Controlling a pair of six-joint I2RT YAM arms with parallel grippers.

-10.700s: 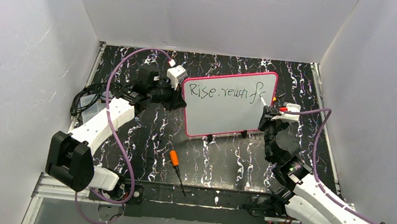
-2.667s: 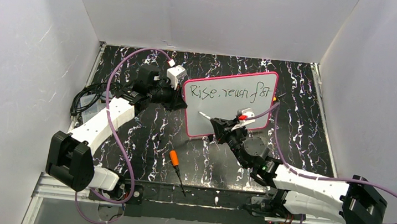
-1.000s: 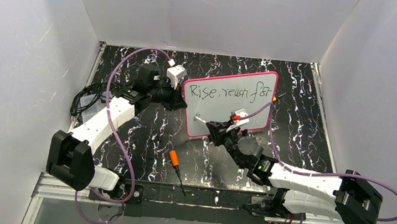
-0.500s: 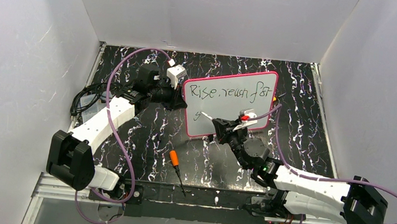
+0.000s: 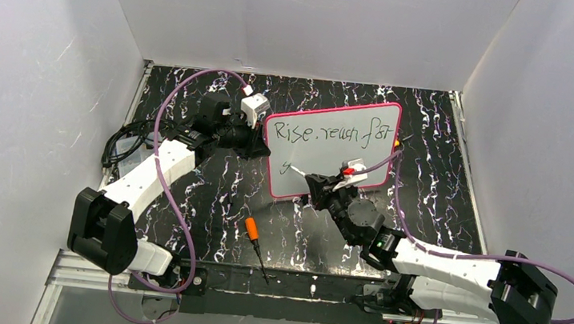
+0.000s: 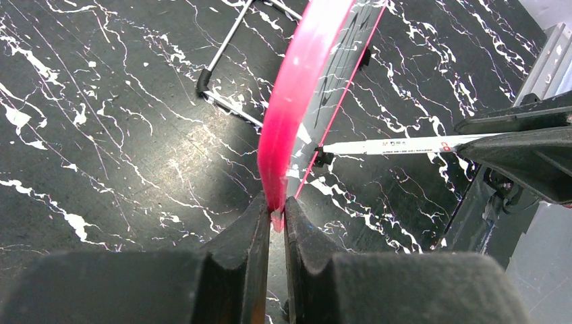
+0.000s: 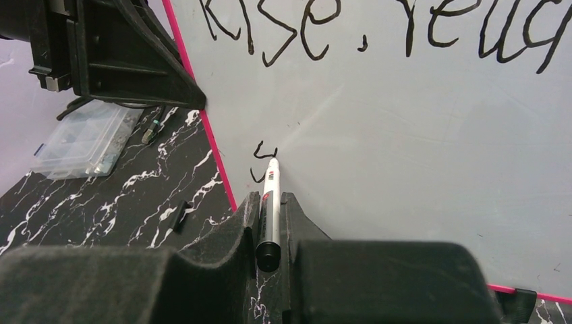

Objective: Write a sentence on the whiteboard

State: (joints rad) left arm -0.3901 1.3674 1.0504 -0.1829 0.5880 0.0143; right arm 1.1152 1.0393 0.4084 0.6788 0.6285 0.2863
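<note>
While standing upright, whiteboard [image 5: 325, 154]: pink edge is being pinched by the narrow left gripper [image 6: 275, 213].
Right gripper [image 7: 270, 202]: marker [image 7: 272, 179] is being clamped, tip touching the board's lower left.
Sentence [image 5: 295, 133]: "Rise, reach for" is showing, squiggle [image 7: 260, 162] beneath.
Table [image 5: 217, 187]: black, white-veined, being boxed by white walls [image 5: 28, 62].

right arm [image 5: 434, 266] swung off the right edge of the whiteboard [image 5: 333, 155] and stretched low across the front. right gripper [image 7: 270, 206] ended up at the board's lower left. the sentence [image 5: 327, 132] grew: the last word of the top line went from an "f" plus one stroke to three letters. second line got started: a small hooked squiggle [image 7: 263, 160] appeared near the left frame within the last few seconds. tip of the marker [image 7: 271, 192] nudged right and ended just beside that squiggle.
</note>
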